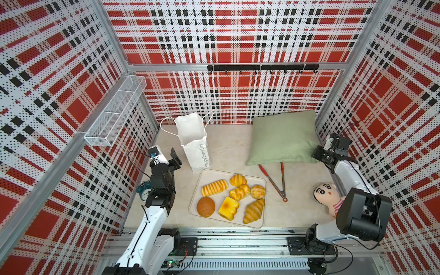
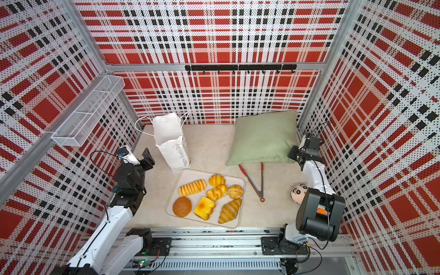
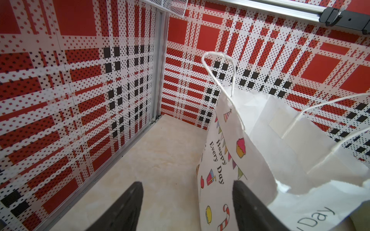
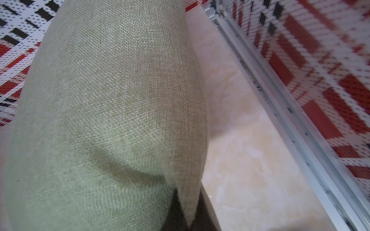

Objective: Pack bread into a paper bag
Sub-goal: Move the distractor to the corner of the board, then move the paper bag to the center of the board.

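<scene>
Beside the left end effector (image 3: 188, 184), set wide with nothing between its jaws, the bag (image 1: 195, 140) is seen upright, mouth up, just toward the robot's right. The left arm is judged the nearer. Bread (image 1: 239, 192) is laid on the tray (image 1: 214, 176) just before the bag's foot. The right end effector (image 4: 189, 208) is clamped on a cushion (image 1: 283, 138) corner, well apart.

Bread (image 1: 240, 192) beside upright paper bag (image 1: 194, 140)

green cushion (image 1: 283, 138) at the tips of red-tipped tongs (image 1: 283, 181), cartoon doll (image 1: 327, 196), blue alarm clock (image 1: 144, 190), beige tray (image 1: 212, 175)
</scene>
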Tool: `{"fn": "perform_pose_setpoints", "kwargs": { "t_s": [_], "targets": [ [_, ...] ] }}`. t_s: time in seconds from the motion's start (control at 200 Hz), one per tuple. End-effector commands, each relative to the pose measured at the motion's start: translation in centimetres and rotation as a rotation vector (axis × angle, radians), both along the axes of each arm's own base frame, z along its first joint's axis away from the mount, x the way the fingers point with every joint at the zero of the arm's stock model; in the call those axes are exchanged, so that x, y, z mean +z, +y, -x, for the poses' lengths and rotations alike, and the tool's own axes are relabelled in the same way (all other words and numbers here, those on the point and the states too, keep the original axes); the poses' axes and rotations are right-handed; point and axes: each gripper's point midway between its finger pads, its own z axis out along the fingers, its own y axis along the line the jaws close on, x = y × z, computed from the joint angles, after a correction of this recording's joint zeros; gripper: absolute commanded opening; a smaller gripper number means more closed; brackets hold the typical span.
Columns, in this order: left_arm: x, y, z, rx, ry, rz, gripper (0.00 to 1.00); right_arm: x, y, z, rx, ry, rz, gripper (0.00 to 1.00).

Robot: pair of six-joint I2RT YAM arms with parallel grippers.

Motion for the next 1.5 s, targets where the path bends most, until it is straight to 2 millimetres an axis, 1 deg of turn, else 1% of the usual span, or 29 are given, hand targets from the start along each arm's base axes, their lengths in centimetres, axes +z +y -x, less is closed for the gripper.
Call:
{"fn": "perform_pose_setpoints", "kwargs": {
  "t_s": [0.0, 0.06, 0.125, 0.225, 0.266, 0.391, 0.421, 0.456, 0.461, 0.466, 0.511, 0.531, 0.606, 0.611, 0.616, 0.626, 0.676, 0.757, 0.802, 0.857, 0.922, 0.987, 1.097, 1.182, 1.263, 1.318, 1.393, 1.423, 1.493],
  "targets": [
    [-0.3, 0.2, 0.2, 0.004, 0.001, -0.001, 0.74, 3.9, -5.6, 1.8, -0.252, -0.096, 0.173, 0.0],
    [-0.4, 0.1, 0.2, 0.003, 0.001, -0.002, 0.74, 3.5, -7.6, 2.8, -0.34, -0.069, 0.188, 0.0],
    [-0.7, 0.0, 0.1, -0.007, 0.005, 0.001, 0.74, 2.2, -9.1, 3.1, -0.39, -0.044, 0.157, 0.0],
    [-1.1, -0.5, -0.4, -0.032, 0.018, 0.005, 0.74, 0.4, -9.6, 1.8, -0.384, -0.016, 0.125, 0.0],
    [-1.1, -0.6, -0.6, -0.038, 0.023, 0.007, 0.74, 0.0, -9.8, 1.2, -0.384, -0.013, 0.113, 0.0],
    [-1.2, -0.9, -0.9, -0.054, 0.033, 0.011, 0.74, 0.5, -10.1, -0.4, -0.365, -0.053, 0.107, 0.0],
    [-1.2, -0.9, -0.8, -0.056, 0.031, 0.013, 0.74, 1.2, -10.4, -1.1, -0.366, -0.069, 0.111, 0.0],
    [-1.3, -0.9, -0.8, -0.056, 0.031, 0.016, 0.74, 1.6, -10.7, -1.7, -0.366, -0.079, 0.114, 0.0],
    [-1.3, -0.9, -0.8, -0.057, 0.03, 0.016, 0.74, 1.8, -10.3, -2.1, -0.34, -0.089, 0.104, 0.11],
    [-1.3, -0.9, -0.8, -0.057, 0.03, 0.017, 0.74, 1.5, -10.1, -2.1, -0.321, -0.072, 0.107, 0.14],
    [-1.4, -1.0, -0.8, -0.06, 0.029, 0.021, 0.74, 1.3, -10.0, -2.6, -0.287, -0.042, 0.108, 0.25],
    [-1.4, -1.0, -0.8, -0.063, 0.03, 0.022, 0.74, 1.3, -10.0, -2.9, -0.28, -0.037, 0.103, 0.33],
    [-1.6, -1.2, -0.8, -0.068, 0.035, 0.023, 0.74, 1.7, -10.1, -3.3, -0.277, -0.045, 0.105, 0.33],
    [-1.6, -1.3, -0.8, -0.069, 0.036, 0.024, 0.74, 1.6, -9.8, -3.3, -0.269, -0.042, 0.099, 0.41],
    [-1.5, -1.2, -0.8, -0.068, 0.035, 0.024, 0.74, 1.6, -9.3, -3.5, -0.244, -0.051, 0.079, 0.47],
    [-1.6, -1.2, -0.8, -0.069, 0.037, 0.024, 0.74, 1.8, -8.7, -3.7, -0.22, -0.064, 0.063, 0.51],
    [-1.6, -1.4, -0.7, -0.072, 0.039, 0.024, 0.74, 2.7, -6.9, -3.8, -0.166, -0.116, 0.055, 0.54],
    [-1.3, -1.5, -0.5, -0.07, 0.032, 0.024, 0.74, 4.9, -4.1, -3.5, -0.097, -0.182, 0.102, 0.64],
    [-1.1, -1.5, -0.3, -0.065, 0.026, 0.021, 0.73, 5.9, -2.9, -3.2, -0.069, -0.2, 0.127, 0.65],
    [-0.9, -1.5, -0.2, -0.061, 0.02, 0.021, 0.74, 6.8, -2.1, -2.6, -0.058, -0.208, 0.138, 0.67],
    [-0.7, -1.5, 0.0, -0.062, 0.011, 0.022, 0.74, 7.6, -1.3, -1.9, -0.045, -0.224, 0.118, 0.67],
    [-0.5, -1.8, 0.0, -0.073, 0.007, 0.023, 0.73, 8.4, 0.0, -1.1, -0.019, -0.245, 0.084, 0.67],
    [-0.3, -2.7, -0.1, -0.101, 0.011, 0.019, 0.72, 8.9, 3.8, 0.4, 0.071, -0.253, 0.02, 0.67],
    [0.1, -3.3, 0.1, -0.106, 0.014, 0.005, 0.71, 8.3, 7.8, 2.3, 0.167, -0.238, -0.029, 0.67],
    [0.2, -3.2, 0.4, -0.09, 0.025, -0.006, 0.71, 6.6, 11.1, 4.3, 0.244, -0.188, -0.048, 0.67],
    [0.4, -2.5, 0.8, -0.049, 0.042, -0.012, 0.71, 5.1, 13.3, 5.8, 0.312, -0.135, -0.074, 0.66],
    [1.1, -0.3, 2.2, 0.084, 0.071, 0.005, 0.71, 3.2, 16.3, 7.8, 0.417, -0.075, -0.095, 0.64],
    [1.8, 0.3, 2.8, 0.123, 0.073, 0.012, 0.7, 2.7, 17.4, 8.6, 0.457, -0.054, -0.088, 0.63],
    [3.3, 0.6, 3.6, 0.142, 0.076, 0.018, 0.64, 1.9, 18.8, 9.6, 0.504, -0.019, -0.044, 0.64]
  ]
}}
